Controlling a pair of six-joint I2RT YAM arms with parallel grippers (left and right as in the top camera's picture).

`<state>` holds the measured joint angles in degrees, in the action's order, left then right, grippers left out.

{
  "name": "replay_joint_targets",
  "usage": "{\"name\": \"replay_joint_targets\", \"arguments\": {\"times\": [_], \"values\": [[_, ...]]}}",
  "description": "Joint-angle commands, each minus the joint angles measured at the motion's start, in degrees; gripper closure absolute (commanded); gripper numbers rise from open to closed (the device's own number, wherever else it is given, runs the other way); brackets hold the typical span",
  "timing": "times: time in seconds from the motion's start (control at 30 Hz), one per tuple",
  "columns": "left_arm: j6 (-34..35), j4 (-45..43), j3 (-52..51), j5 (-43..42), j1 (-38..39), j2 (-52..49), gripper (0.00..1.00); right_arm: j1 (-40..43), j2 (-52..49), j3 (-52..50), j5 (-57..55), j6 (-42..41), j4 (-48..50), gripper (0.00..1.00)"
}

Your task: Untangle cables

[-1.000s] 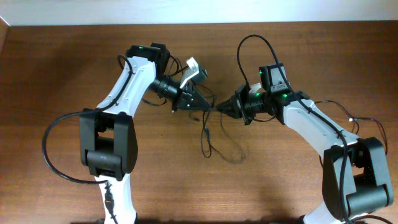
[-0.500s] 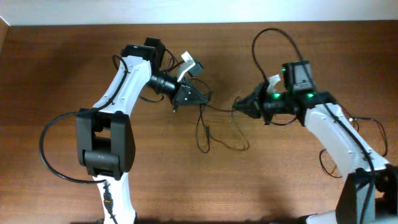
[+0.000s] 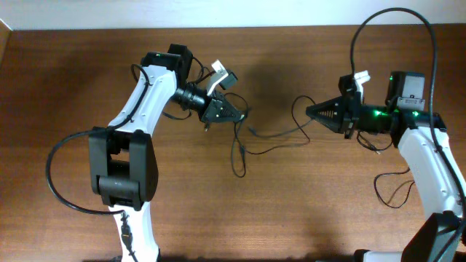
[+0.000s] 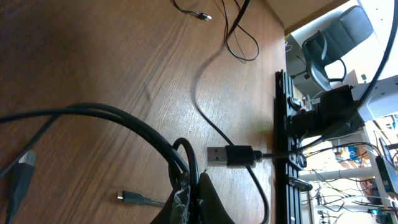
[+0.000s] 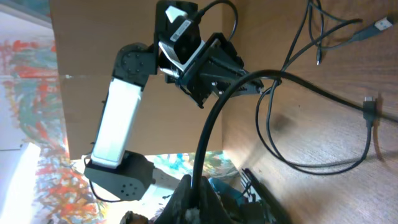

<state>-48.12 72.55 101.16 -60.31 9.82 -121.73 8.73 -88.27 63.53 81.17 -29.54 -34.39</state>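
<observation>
The brown wooden table (image 3: 87, 218) carries everything. The left arm (image 3: 142, 102) reaches up from the near edge and bends inward. It ends in the left fingers (image 3: 240, 113), close to the table's middle. The right arm (image 3: 429, 156) comes in from the other side. Its right fingers (image 3: 312, 112) point straight at the left fingers, higher than them and well apart from them.

The cables (image 3: 280, 134), thin and black, fill the stretch between the left fingers and the right fingers. Two strands sag across the table from the left fingers toward the right ones. A narrow loop trails from the left fingers toward the near edge. A small loop curls up far from the left fingers, just short of the right ones.

The left fingers are pinched tight on the cables. In the left wrist view several strands bunch together and run into the closed tips. The right fingers (image 5: 193, 202) are likewise closed on the cables, gripping one strand that hangs down from them in an arc toward the left fingers.

Just past the left fingers sits a USB plug (image 4: 227, 155) with a bare metal end; whether it rests on the table or hangs just above it I cannot tell. A smaller plug (image 4: 127, 198) lies on the table just beside the left fingers.
</observation>
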Motion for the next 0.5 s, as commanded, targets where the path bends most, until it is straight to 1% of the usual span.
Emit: {"name": "replay_joint_targets", "arguments": {"times": [0.0, 0.03, 0.07, 0.13, 0.17, 0.2, 0.23, 0.27, 0.3, 0.33, 0.4, 0.47], "values": [[0.57, -0.09, -0.11, 0.72, -0.24, -0.11, 1.0, 1.29, 1.4, 0.02, 4.31, 3.17, -1.38, 0.96], [0.57, -0.09, -0.11, 1.03, -0.24, -0.11, 1.0, 1.42, 1.4, 0.02, 4.24, 3.15, -2.8, 0.96], [0.57, -0.11, -0.11, 1.03, -0.24, -0.11, 1.0, 1.42, 1.4, 0.0, 1.55, 3.19, -4.11, 0.96], [0.57, -0.09, -0.11, 1.03, -0.24, -0.11, 1.0, 1.42, 1.33, 0.0, -12.15, 3.19, -7.69, 0.94], [0.61, -0.09, -0.11, 1.27, -0.2, -0.11, 0.98, 1.42, 1.33, 0.0, -23.23, 3.17, -12.0, 0.85], [0.74, -0.07, -0.11, 1.27, -0.11, -0.11, 0.95, 1.42, 1.33, 0.0, -28.59, 3.19, -14.64, 0.73], [0.96, -0.09, -0.11, 1.46, -0.02, -0.11, 0.93, 1.42, 1.33, 0.0, -33.2, 3.19, -16.96, 0.69], [0.96, -0.09, -0.11, 1.66, 0.02, -0.11, 0.91, 1.42, 1.33, 0.0, -37.0, 3.19, -18.86, 0.47], [0.94, -0.11, -0.11, 1.66, 0.02, -0.11, 0.91, 1.42, 1.33, 0.0, -40.24, 3.19, -20.59, 0.11], [0.94, -0.11, -0.11, 1.66, 0.02, -0.11, 0.91, 1.42, 1.33, 0.0, -42.86, 3.17, -21.88, 0.01], [0.96, -0.11, -0.11, 1.66, 0.02, -0.11, 0.92, 1.42, 1.33, 0.0, -47.71, 3.19, -22.16, 0.02], [0.94, -0.09, -0.11, 1.68, 0.09, -0.11, 0.92, 1.4, 1.33, 0.0, -50.21, 3.17, -22.21, 0.02]]}}
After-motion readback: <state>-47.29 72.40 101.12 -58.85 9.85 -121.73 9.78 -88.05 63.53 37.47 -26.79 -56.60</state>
